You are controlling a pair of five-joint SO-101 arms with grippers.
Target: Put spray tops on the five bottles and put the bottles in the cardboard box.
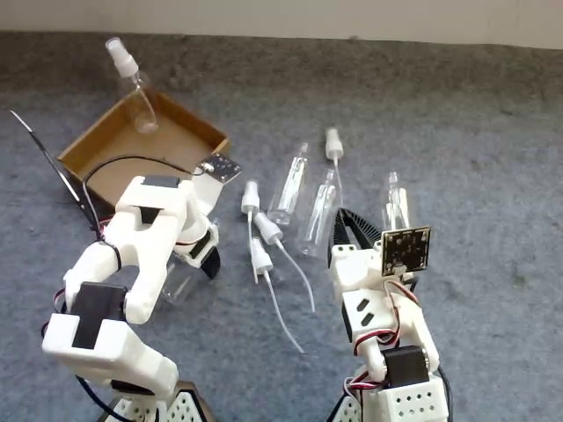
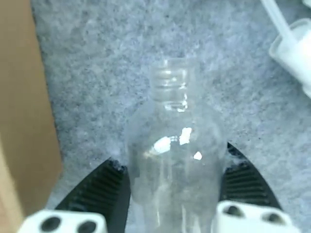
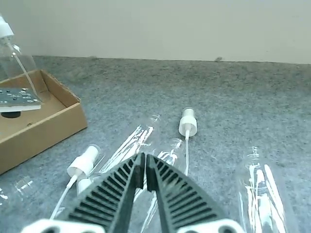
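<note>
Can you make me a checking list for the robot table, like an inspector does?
Surface: grey cover, carpet-like.
Job's things: cardboard box holds one capped bottle; three lying bottles without tops; four loose spray tops beside them.
Clutter: nothing seen.
End effectors: left end effector shut on an open bottle next to the box; right end effector shut, empty, near the lying bottles.
Cables: black cable runs across the box.
Surroundings: pale wall behind the table.

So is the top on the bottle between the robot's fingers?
Off. The bottle between the left fingers has a bare threaded neck.
</note>
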